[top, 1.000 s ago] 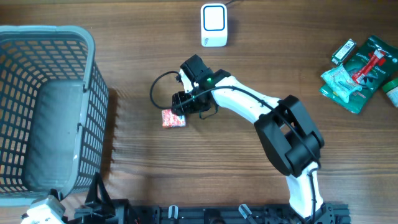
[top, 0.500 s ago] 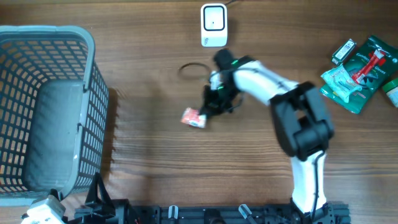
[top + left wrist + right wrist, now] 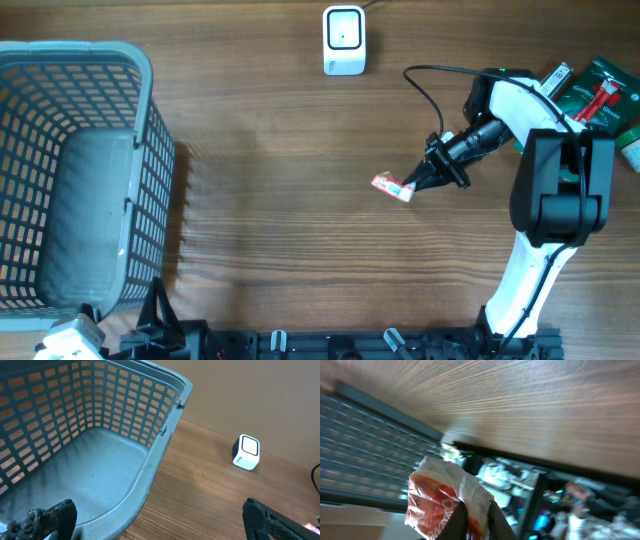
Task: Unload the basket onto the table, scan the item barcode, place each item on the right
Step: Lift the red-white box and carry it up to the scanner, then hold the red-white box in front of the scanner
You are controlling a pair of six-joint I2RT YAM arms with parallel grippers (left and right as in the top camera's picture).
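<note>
My right jaws pinch a small red-and-white packet (image 3: 393, 187), centre right over the tabletop (image 3: 280, 250); my left jaws gape wide, lower left, beside the basket (image 3: 140, 150).

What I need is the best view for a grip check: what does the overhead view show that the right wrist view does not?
Only overhead: the white scanner and the pile of packaged items at the table's right edge. Only right wrist: a close look at the crinkled wrapper edge pinched in the right pincer. Both: the red-and-white packet, the wooden table and the basket, which is only a blurred grid in the wrist view.
</note>
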